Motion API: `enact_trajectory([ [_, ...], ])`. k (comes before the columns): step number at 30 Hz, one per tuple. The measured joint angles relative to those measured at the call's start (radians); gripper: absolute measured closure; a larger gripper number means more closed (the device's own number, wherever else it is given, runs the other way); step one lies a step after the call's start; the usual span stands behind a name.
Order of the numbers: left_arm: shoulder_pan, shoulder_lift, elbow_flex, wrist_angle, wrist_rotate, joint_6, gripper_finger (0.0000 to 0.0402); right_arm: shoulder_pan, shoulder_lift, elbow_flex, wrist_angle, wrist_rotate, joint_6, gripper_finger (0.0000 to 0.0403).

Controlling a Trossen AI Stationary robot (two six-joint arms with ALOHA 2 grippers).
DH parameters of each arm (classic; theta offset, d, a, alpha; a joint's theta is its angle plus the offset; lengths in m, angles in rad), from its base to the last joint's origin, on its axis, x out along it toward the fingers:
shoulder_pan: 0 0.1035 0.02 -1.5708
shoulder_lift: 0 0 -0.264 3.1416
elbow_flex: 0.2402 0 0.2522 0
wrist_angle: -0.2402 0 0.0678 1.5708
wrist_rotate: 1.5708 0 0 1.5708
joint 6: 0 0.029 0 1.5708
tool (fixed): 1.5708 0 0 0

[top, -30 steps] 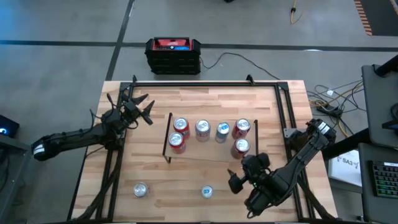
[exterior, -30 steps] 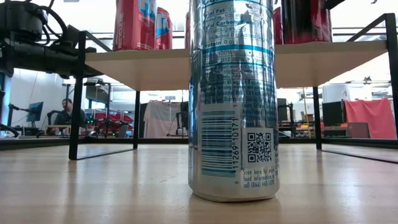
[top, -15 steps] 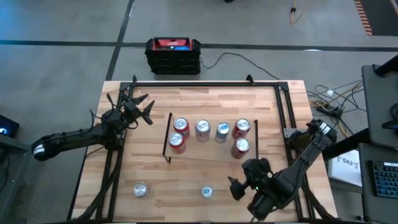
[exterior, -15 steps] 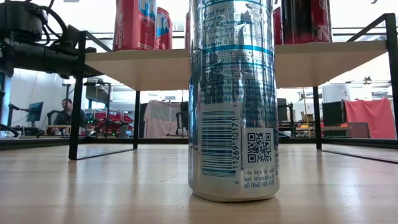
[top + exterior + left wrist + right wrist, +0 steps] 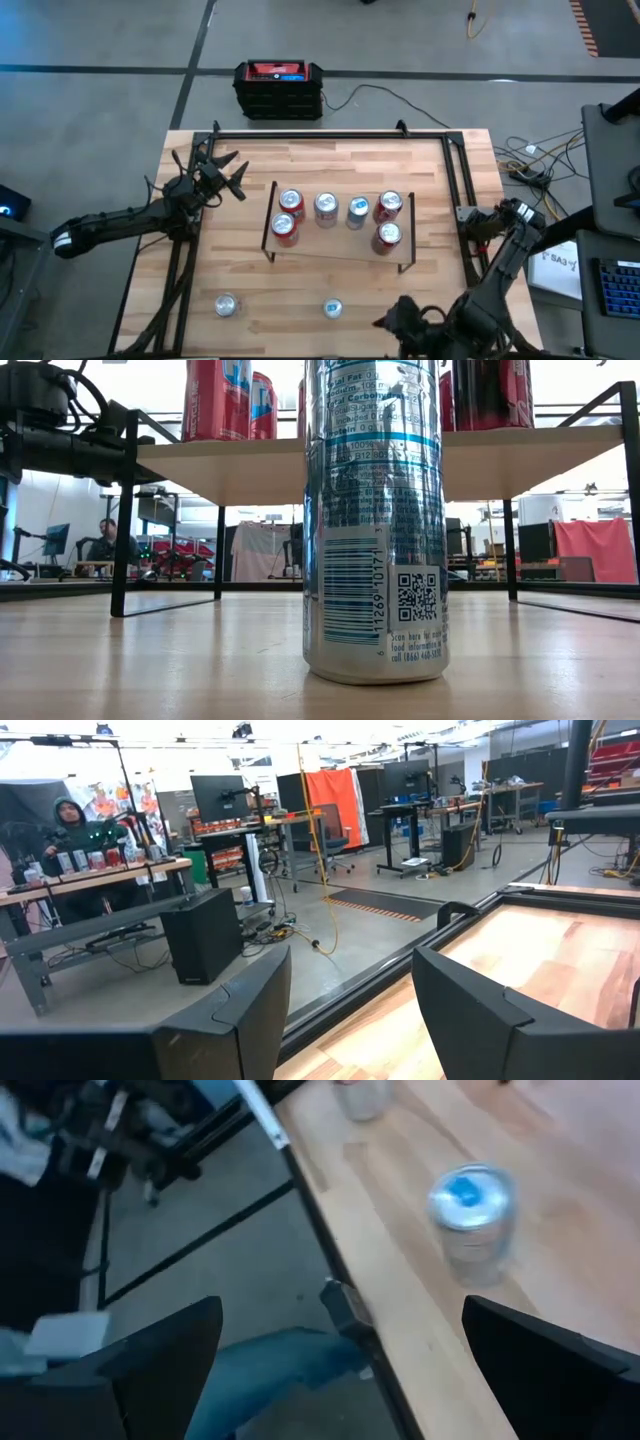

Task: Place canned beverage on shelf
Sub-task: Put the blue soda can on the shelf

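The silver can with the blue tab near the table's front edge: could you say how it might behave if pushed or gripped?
The can stands tall and narrow, so a high push would probably tip it, and its round body would then roll. Its shiny metal side looks slippery.

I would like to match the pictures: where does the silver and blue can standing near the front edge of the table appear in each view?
High view: the silver and blue can stands low in the picture, near the middle, in front of the shelf.
Low view: it fills the centre, close up.
Left wrist view: not in it.
Right wrist view: it is by the table edge, seen from above.
Shared landmark: the shelf, behind the can in the high and low views.
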State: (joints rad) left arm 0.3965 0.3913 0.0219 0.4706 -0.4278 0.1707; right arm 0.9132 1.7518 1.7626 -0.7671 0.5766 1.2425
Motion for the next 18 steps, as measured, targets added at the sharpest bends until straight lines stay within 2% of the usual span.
enact_trajectory([
  [3, 0.0, 0.0, 0.0, 0.0, 0.0, 0.0, 0.0207, 0.012, 0.037, 0.0, 0.059, -0.001, -0.054, 0.0003],
  [9, 0.0, 0.0, 0.0, 0.0, 0.0, 0.0, 0.0207, 0.026, 0.121, 0.0, 0.069, -0.001, -0.077, 0.0003],
  [18, 0.0, 0.0, 0.0, 0.0, 0.0, 0.0, 0.0207, 0.038, 0.24, 0.004, 0.069, 0.011, 0.008, 0.0003],
])
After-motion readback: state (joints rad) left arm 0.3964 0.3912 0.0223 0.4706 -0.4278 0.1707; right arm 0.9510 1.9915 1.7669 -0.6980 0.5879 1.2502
